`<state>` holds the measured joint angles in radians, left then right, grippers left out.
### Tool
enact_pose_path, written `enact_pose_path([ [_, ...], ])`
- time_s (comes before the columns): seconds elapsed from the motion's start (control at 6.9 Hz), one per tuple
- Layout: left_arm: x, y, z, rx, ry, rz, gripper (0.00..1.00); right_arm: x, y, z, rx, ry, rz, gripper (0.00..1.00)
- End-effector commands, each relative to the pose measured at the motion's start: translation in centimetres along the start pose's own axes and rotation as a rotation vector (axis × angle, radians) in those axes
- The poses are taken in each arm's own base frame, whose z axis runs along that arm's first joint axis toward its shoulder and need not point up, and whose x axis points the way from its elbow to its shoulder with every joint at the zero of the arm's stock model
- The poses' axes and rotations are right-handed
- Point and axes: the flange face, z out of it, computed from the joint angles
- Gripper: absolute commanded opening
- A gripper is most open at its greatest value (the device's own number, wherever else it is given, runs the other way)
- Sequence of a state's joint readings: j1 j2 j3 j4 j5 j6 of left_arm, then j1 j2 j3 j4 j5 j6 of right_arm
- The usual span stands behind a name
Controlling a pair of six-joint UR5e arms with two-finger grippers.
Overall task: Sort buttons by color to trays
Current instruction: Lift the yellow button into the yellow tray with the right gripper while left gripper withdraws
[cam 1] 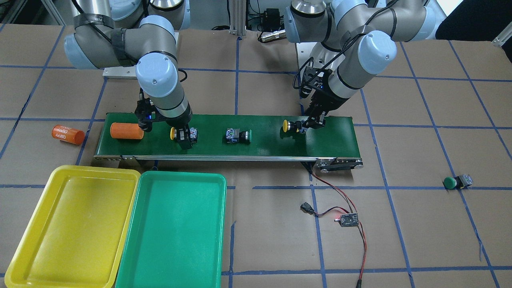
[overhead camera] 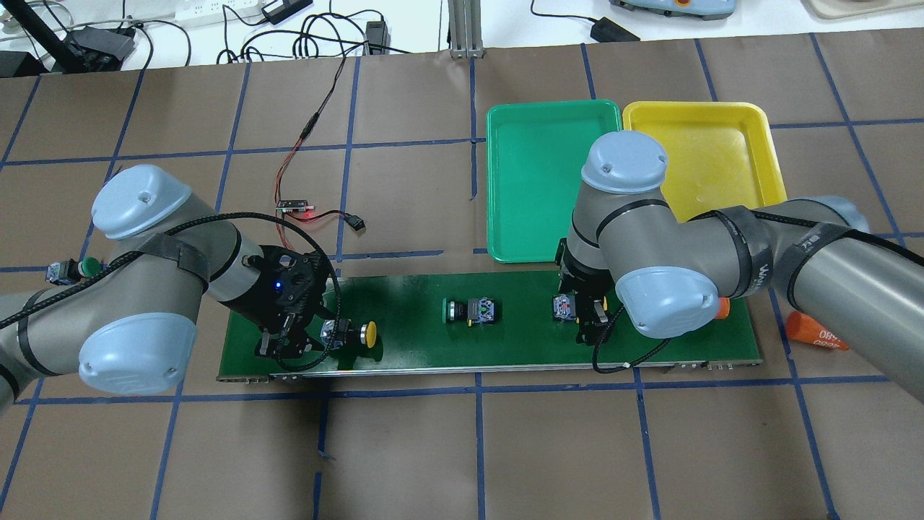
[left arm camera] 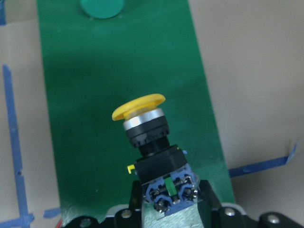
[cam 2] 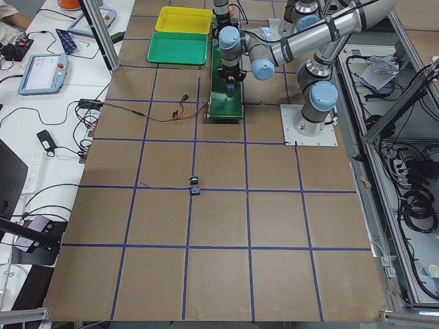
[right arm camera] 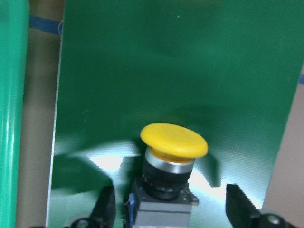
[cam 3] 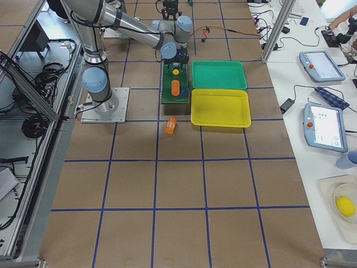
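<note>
My left gripper is partly open at the dark body of a yellow button at one end of the conveyor belt. The left wrist view shows that button between the fingers. My right gripper is open, its fingers standing apart on either side of the second yellow button, which lies on the belt and shows in the right wrist view. A green button lies mid-belt. Another green button lies on the table off the belt. The yellow tray and green tray hold nothing.
An orange cylinder lies on the belt just past my right gripper. A second one, marked 4680, lies on the table beyond the belt's end. A small circuit board with red and black wires lies between the belt and the table's edge.
</note>
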<state>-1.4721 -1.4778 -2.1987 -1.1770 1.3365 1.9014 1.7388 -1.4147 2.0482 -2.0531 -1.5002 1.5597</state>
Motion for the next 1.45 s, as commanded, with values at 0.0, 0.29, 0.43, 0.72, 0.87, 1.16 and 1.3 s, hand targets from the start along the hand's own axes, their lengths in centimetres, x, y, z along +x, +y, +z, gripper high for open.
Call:
enact_pose_path([
  [0.0, -0.8, 1.1, -0.6, -0.029, -0.056, -0.008, 1.00, -0.5, -0.8, -0.4, -0.006, -0.035, -0.035, 0.00],
  [0.29, -1.5, 11.5, -3.4, -0.101, -0.151, -0.212, 1.00, -1.1, -1.1, -2.0, 0.007, -0.068, -0.062, 0.00],
  [0.43, -1.5, 17.9, -5.6, -0.116, -0.203, -0.316, 1.00, -3.1, -0.9, -5.9, 0.015, -0.143, -0.066, 0.00],
  [0.72, -5.2, 26.1, -8.8, -0.297, -0.148, -0.376, 1.00, -6.8, -8.6, -12.6, 0.032, -0.246, -0.121, 0.00],
  [0.87, -6.1, 30.6, -8.6, -0.290, -0.139, -0.426, 1.00, -7.0, -14.6, -13.1, 0.042, -0.238, -0.175, 0.00],
  [1.16, -2.3, 42.0, -7.9, -0.307, -0.169, -0.465, 1.00, -9.8, -23.6, -9.6, 0.055, -0.208, -0.315, 0.00],
  [1.3, -2.7, 43.7, -6.6, -0.324, -0.189, -0.446, 1.00, -12.2, -25.9, -6.9, 0.063, -0.208, -0.307, 0.00],
])
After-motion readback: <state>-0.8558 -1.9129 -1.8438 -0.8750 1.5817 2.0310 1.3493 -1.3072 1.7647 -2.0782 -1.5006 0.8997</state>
